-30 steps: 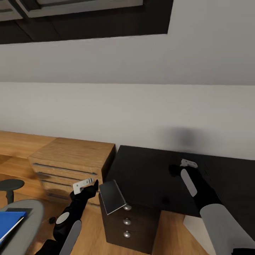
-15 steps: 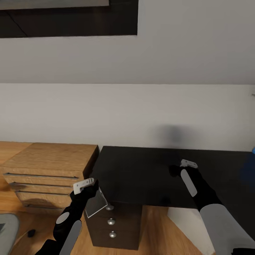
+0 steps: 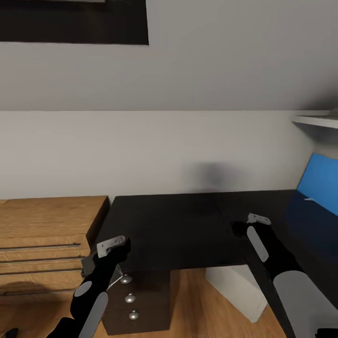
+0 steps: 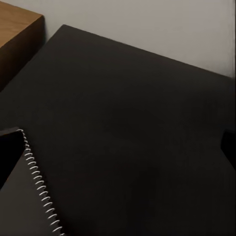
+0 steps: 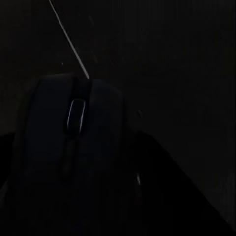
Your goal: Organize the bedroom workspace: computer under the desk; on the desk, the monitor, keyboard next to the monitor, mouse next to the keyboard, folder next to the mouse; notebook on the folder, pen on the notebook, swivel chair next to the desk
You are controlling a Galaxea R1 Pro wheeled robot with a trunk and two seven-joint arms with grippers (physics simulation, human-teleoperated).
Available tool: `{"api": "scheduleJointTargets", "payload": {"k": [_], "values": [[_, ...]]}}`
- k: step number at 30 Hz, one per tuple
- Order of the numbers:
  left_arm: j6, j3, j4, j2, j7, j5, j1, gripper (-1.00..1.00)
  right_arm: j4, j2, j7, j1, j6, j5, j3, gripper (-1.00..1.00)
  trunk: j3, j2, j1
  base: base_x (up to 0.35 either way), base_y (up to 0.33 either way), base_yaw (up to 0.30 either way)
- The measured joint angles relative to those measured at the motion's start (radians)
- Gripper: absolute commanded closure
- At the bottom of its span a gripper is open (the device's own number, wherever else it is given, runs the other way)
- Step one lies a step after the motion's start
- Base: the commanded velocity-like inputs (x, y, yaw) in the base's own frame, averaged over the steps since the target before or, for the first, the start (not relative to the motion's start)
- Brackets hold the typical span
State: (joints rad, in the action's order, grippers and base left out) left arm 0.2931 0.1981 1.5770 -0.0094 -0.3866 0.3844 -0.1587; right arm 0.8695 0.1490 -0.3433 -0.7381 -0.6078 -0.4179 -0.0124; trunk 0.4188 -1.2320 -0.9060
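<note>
My left pincer (image 3: 114, 245) is open and empty above the notebook (image 4: 24, 201), whose wire spine shows in the left wrist view lying loose on the desk (image 3: 178, 225), at its near front edge. In the head view only a grey sliver of the notebook peeks out below that pincer, just above the black drawer cabinet (image 3: 136, 300) under the desk. My right pincer (image 3: 256, 219) carries the mouse (image 5: 73, 128): the right wrist view has its scroll wheel and dark shell held close between the jaws, with the desk top beyond. I hang it above the desk's right part, short of the blue panel (image 3: 319, 180).

Under the desk, right of the cabinet, stands the pale computer (image 3: 234, 286), so that part looks settled. Left of the desk is the wooden drawer chest (image 3: 47, 234). Farther back the desk meets the grey wall, and a white shelf (image 3: 314, 121) sits above the panel.

I judge the step is bringing the mouse to its place on the desk. To do it well I should lower the mouse flat, settle it before letting go, and leave the notebook where it lies until the folder is down.
</note>
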Motion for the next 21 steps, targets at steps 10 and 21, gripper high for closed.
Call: {"api": "scheduleJointTargets", "payload": {"k": [10, 21], "values": [[0.000, 0.000, 0.000, 0.000, 0.000, 0.001, 0.000, -1.00, -0.003, 0.021, -0.037, 0.000, -0.001, 0.000, -0.002, 1.00, 0.003, 0.000, 0.000, 0.000, 0.000, -0.293], [0.000, 0.000, 0.000, 0.000, 0.000, 0.000, 0.000, -1.00, -0.004, 0.022, -0.039, 0.000, -0.004, 0.004, -0.006, 1.00, 0.003, 0.000, 0.000, 0.000, 0.000, -0.294]]}}
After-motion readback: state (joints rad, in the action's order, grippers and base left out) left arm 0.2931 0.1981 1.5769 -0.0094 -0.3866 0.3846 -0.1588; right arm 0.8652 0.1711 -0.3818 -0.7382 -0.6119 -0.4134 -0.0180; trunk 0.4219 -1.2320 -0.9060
